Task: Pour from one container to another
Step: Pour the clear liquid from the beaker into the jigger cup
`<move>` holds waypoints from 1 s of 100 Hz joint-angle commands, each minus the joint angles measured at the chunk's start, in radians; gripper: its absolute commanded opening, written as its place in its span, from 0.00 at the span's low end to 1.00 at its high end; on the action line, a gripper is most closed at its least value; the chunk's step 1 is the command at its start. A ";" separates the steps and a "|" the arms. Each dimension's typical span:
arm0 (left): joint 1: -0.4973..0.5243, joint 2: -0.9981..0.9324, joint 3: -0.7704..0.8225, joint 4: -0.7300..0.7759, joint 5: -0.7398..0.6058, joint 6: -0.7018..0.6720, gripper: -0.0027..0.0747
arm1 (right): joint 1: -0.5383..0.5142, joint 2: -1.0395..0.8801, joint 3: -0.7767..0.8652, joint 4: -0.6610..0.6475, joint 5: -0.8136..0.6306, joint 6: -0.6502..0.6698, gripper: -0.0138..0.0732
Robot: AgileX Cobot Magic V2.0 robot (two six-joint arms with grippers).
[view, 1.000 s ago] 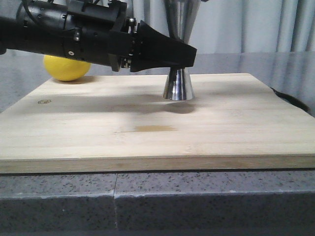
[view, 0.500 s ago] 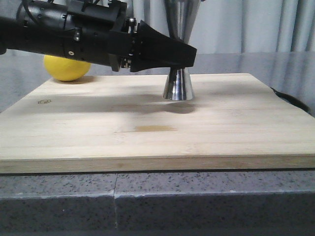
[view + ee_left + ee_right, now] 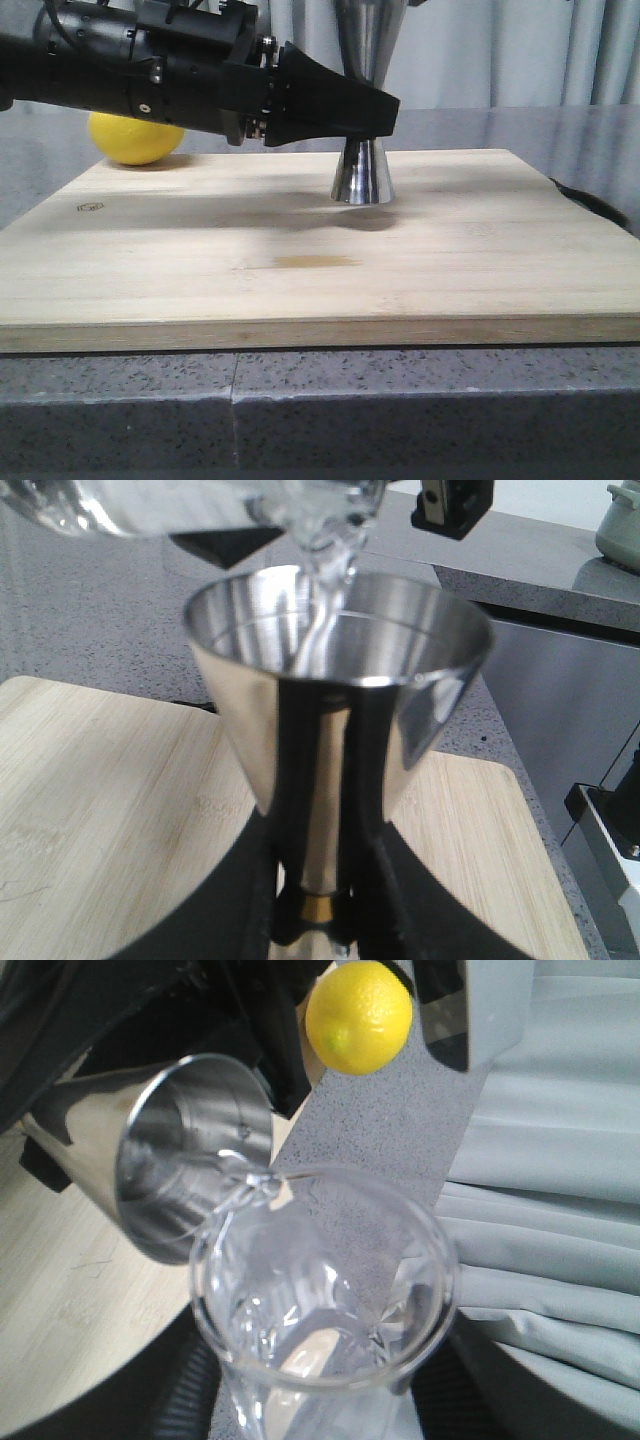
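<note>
1. We see the jigger above the board (image 3: 300,250), our left gripper (image 3: 318,920) clamped at its waist.
2. Our right gripper, unseen, presumably holds the tilted beaker (image 3: 325,1280); grip undeterminable.
3. Tipping faster risks overshooting the rim.

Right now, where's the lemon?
Front view: the lemon sits at the far-left corner of the wooden board, behind the left gripper, which holds the steel jigger to its right.
</note>
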State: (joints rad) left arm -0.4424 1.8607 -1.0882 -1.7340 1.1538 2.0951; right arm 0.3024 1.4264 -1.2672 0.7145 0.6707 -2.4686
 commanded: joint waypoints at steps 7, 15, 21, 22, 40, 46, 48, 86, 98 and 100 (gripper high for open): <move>-0.010 -0.055 -0.029 -0.064 0.129 -0.007 0.01 | -0.001 -0.041 -0.036 0.027 -0.056 -0.014 0.39; -0.010 -0.055 -0.029 -0.064 0.129 -0.007 0.01 | 0.001 -0.041 -0.036 0.021 -0.067 -0.021 0.39; -0.010 -0.055 -0.029 -0.064 0.129 -0.007 0.01 | 0.006 -0.041 -0.036 0.020 -0.073 -0.021 0.39; -0.010 -0.055 -0.029 -0.064 0.129 -0.007 0.01 | 0.006 -0.041 -0.036 0.020 -0.073 -0.021 0.39; -0.010 -0.055 -0.029 -0.064 0.129 -0.007 0.01 | 0.010 -0.041 -0.036 0.012 -0.077 -0.021 0.39; -0.010 -0.055 -0.029 -0.064 0.129 -0.007 0.01 | 0.010 -0.041 -0.036 0.012 -0.079 -0.021 0.39; -0.010 -0.055 -0.029 -0.064 0.129 -0.007 0.01 | 0.010 -0.041 -0.036 0.012 -0.079 -0.021 0.39; -0.010 -0.055 -0.029 -0.064 0.129 -0.007 0.01 | 0.010 -0.041 -0.036 -0.012 -0.085 -0.022 0.39; -0.010 -0.055 -0.029 -0.064 0.129 -0.007 0.01 | 0.010 -0.041 -0.036 -0.014 -0.086 -0.026 0.39; -0.010 -0.055 -0.029 -0.064 0.129 -0.007 0.01 | 0.010 -0.041 -0.036 -0.014 -0.086 -0.029 0.39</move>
State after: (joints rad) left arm -0.4424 1.8607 -1.0882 -1.7340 1.1538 2.0951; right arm 0.3124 1.4264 -1.2672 0.6756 0.6361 -2.4829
